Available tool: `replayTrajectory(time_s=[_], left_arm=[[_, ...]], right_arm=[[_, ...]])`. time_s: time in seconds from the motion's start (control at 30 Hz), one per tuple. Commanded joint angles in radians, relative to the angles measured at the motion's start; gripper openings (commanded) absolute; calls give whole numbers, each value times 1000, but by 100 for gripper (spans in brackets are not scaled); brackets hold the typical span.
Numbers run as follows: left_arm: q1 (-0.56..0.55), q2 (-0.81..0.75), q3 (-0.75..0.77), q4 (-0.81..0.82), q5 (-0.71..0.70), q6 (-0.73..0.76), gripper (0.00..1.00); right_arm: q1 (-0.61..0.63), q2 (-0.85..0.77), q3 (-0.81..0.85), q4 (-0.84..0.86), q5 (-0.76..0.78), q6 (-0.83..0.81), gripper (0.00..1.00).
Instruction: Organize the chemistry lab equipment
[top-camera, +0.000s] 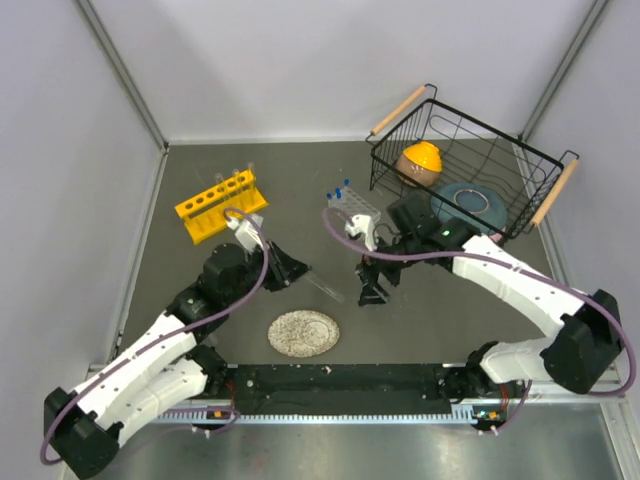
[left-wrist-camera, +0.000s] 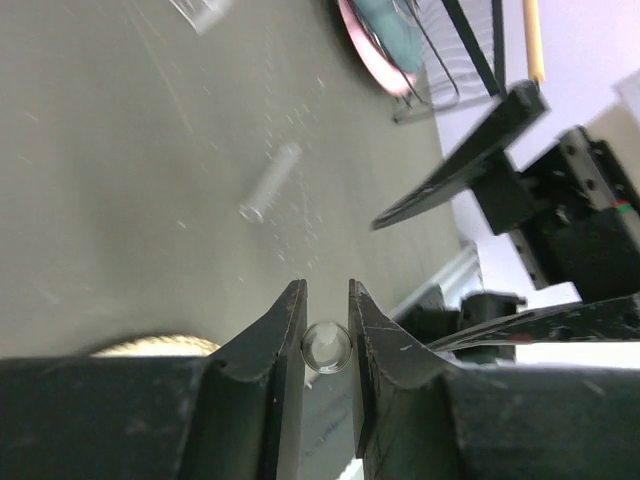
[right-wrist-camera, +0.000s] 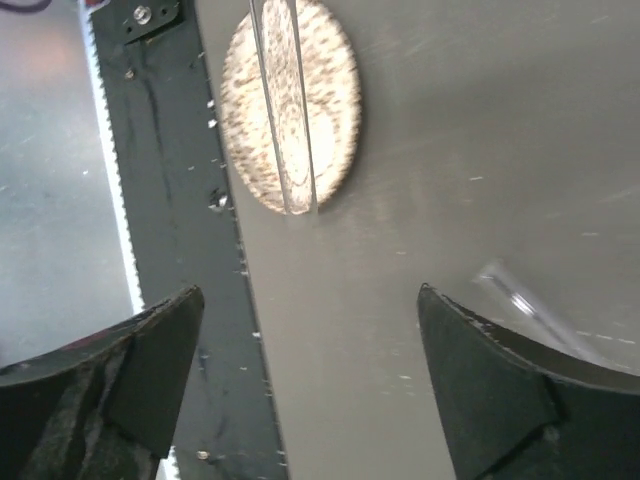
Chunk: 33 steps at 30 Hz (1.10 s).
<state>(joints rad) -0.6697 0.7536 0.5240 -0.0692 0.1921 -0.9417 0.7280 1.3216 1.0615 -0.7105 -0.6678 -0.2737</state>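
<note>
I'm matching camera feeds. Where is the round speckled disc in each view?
Top external: speckled disc sits low centre.
Left wrist: a sliver at lower left, behind the left gripper.
Right wrist: upper left.
Shared landmark: the clear test tube that gripper holds, probably the one crossing the disc in right wrist.

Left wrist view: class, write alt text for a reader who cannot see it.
The left pincer grips a clear tube, seen end-on. Beyond it, a loose tube lies on the grey table, with the right arm at the right edge.
</note>
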Motion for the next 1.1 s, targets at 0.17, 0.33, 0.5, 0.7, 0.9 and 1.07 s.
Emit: replayTrajectory(time_s=[0.17,0.33,0.5,0.7,0.9,1.07], left_arm=[[390,19,323,-403,-150,475,3],[461,124,433,-400,-374,670,3],[510,260,491,-279,-463,756,3],[584,424,557,-158,-499,807,3],[631,558,620,-83,-494,847,3],[656,639,680,-76,-470,857,4]], right_arm=[[-199,-153,85,-6,-87,-263,99],[-285,-209,-43,45,-185,-298,99],[-320,-252,-89,68,-162,-323,99],[-320,-278,-104,78,-150,-328,99],[-320,-292,-109,83,-153,-326,99],[-320,-294,-110,83,-156,-325,99]])
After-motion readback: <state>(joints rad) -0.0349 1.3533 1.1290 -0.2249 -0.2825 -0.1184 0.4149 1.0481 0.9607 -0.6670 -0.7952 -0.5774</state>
